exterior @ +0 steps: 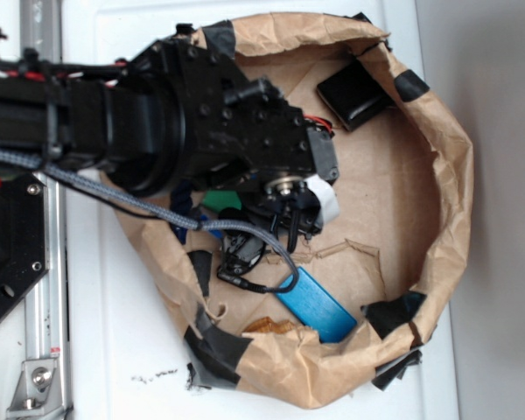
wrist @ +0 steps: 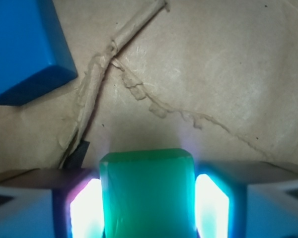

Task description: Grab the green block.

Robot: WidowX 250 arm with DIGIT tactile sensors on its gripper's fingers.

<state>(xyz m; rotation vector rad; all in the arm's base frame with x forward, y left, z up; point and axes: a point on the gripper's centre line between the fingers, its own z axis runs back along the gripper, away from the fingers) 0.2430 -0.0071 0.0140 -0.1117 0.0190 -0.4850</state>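
The green block [wrist: 147, 193] sat at the bottom centre of the wrist view, framed on both sides by the gripper [wrist: 147, 208], whose glowing pads [wrist: 84, 210] stood right against the block's flanks; the pincer appeared clenched on the block, though firm contact could not be confirmed. In the exterior view only a sliver of green [exterior: 220, 200] showed beneath the arm [exterior: 157, 114], near the frame's centre-left. Behind it lay creased brown paper [wrist: 213, 74] with a torn ridge running diagonally, and the blue block [wrist: 25, 49] rested at upper left, well apart. From outside, a paper-walled bin [exterior: 446, 175] ringed the scene, with a black square [exterior: 354, 92] at upper right. The grasp looked close to complete; doing it well likely meant keeping the squeeze even and centred before any lift, so the smooth faces would not slip.
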